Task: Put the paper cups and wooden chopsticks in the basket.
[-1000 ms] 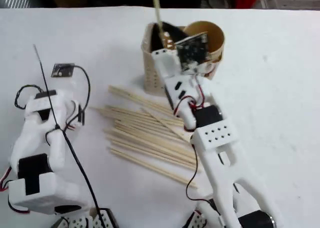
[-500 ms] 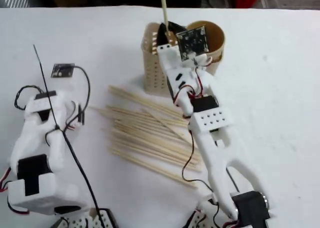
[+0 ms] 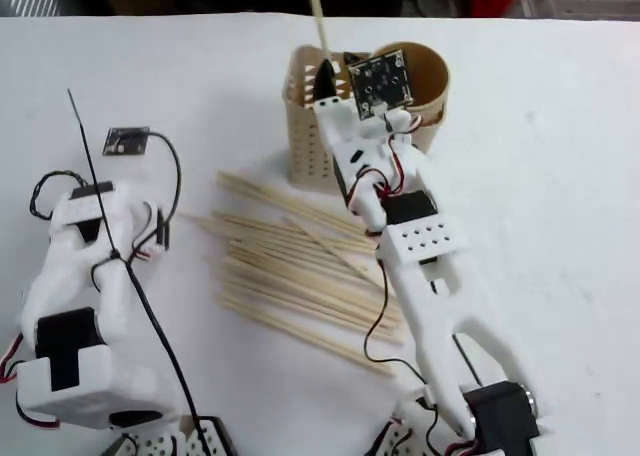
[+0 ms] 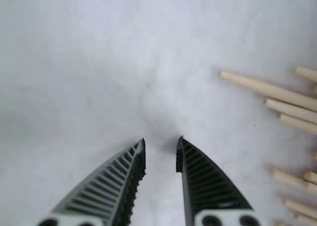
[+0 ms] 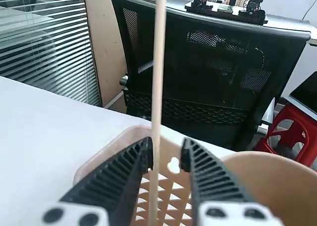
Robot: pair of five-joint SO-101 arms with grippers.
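A tan perforated basket (image 3: 308, 141) stands at the back of the table, with a brown paper cup (image 3: 425, 71) tight against its right side. The right arm stretches over the basket, and its gripper (image 3: 328, 76) hovers above the rim. In the right wrist view the right gripper (image 5: 166, 145) is slightly open. One wooden chopstick (image 5: 158, 77) stands upright between the fingers, resting against one finger with a gap to the other. Its tip rises above the basket (image 3: 316, 11). Many loose chopsticks (image 3: 300, 266) lie on the table. The left gripper (image 4: 161, 146) is open over bare table beside chopstick ends (image 4: 277, 92).
The folded left arm (image 3: 90, 256) sits at the table's left, with a thin black cable (image 3: 120, 246) across it. The right arm's body (image 3: 430, 266) overlaps the pile's right end. A black office chair (image 5: 223, 87) stands behind the table's far edge.
The right arm shifted slightly over the basket. The upright chopstick's top shifted right, then tipped back left. The left arm stayed still.
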